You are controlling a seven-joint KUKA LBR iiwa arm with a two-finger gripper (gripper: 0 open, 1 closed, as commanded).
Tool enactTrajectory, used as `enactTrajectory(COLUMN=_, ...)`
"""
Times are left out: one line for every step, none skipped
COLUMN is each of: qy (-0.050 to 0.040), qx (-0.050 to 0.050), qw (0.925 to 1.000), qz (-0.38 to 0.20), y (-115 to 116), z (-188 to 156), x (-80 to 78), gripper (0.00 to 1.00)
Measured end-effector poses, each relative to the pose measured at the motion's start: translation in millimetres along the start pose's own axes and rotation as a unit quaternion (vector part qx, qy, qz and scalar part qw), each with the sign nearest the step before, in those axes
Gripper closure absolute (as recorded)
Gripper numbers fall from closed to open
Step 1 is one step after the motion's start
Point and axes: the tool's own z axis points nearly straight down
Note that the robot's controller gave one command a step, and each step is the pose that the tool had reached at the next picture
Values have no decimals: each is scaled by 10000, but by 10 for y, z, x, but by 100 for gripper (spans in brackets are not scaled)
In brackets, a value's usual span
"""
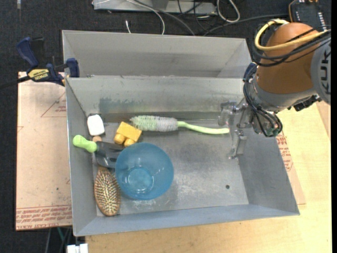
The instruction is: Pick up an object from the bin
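Camera view: gripper [235,141] low at right of bin [210,170], just beside the pale green handle end of the bottle brush [156,123] lying along the back wall. Cannot tell whether jaws apart or together. Clustered at left: yellow block [128,133], blue bowl [143,172], hairbrush [107,192].

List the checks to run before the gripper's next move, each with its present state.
1. Gripper inside the bin, on its right side: ok.
2. Bottle brush lies nearest, its pale green handle end beside the gripper: ok.
3. Gripper touching that handle: cannot tell.
4. Blue bowl, wooden hairbrush and yellow block well clear, at the left: ok.
5. Nothing lying on the brush handle: ok.
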Motion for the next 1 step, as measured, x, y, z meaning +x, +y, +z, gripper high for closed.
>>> enactTrajectory(qy=-38, qx=5, qw=10000, qz=-15, y=4, z=-46, x=-15, gripper=0)
